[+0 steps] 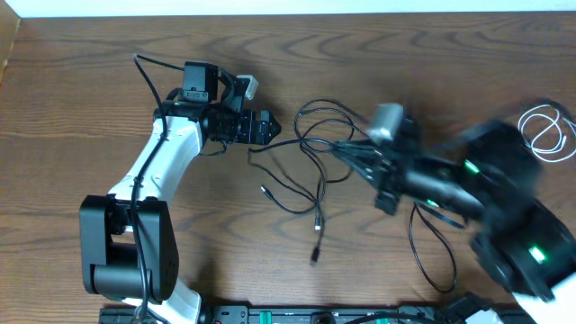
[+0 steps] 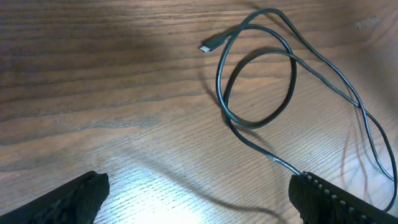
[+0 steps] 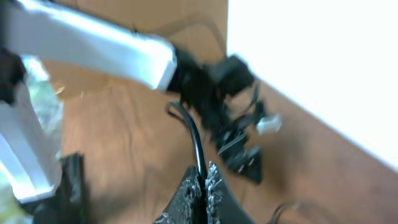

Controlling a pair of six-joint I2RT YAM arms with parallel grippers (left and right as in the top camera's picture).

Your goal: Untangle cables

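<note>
The long black cable (image 1: 319,216) lies in loose loops at the table's middle, one plug end (image 1: 315,255) toward the front. My right gripper (image 1: 344,149) is shut on a second black cable, and in the right wrist view the black cable (image 3: 198,143) rises from between the closed fingertips (image 3: 203,179). My left gripper (image 1: 268,126) stands open just left of the loops, with nothing between its fingers. In the left wrist view a loop of the black cable (image 2: 292,68) and a small plug (image 2: 205,46) lie ahead of the gripper (image 2: 199,202). The white cable (image 1: 551,135) lies coiled at the far right.
The right arm (image 1: 504,207) is blurred over the table's right side, with a loop of black cable near the front. The left arm's base (image 1: 126,243) stands at the front left. The table's far edge runs along the top.
</note>
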